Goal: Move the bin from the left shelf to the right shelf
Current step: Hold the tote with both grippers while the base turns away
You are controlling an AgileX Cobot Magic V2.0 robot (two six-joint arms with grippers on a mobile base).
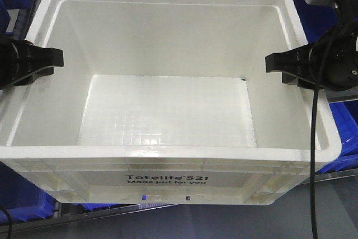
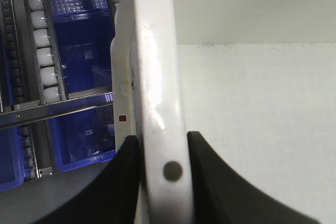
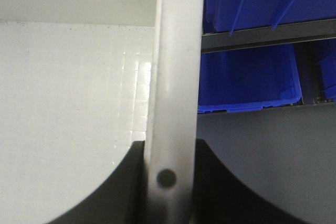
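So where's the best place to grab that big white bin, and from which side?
The rims of its two short walls, from above, one gripper each. The white bin is wide and open-topped, and each rim is a thin lip; the left gripper and right gripper clamp there.

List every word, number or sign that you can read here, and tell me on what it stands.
"Totelife 521": black print on the near side of the bin.
"Made just for you": smaller black print just below it, on the same side.
Wrist views: no text to read. The left one shows only a small red mark on the bin's outer wall, too small to tell.
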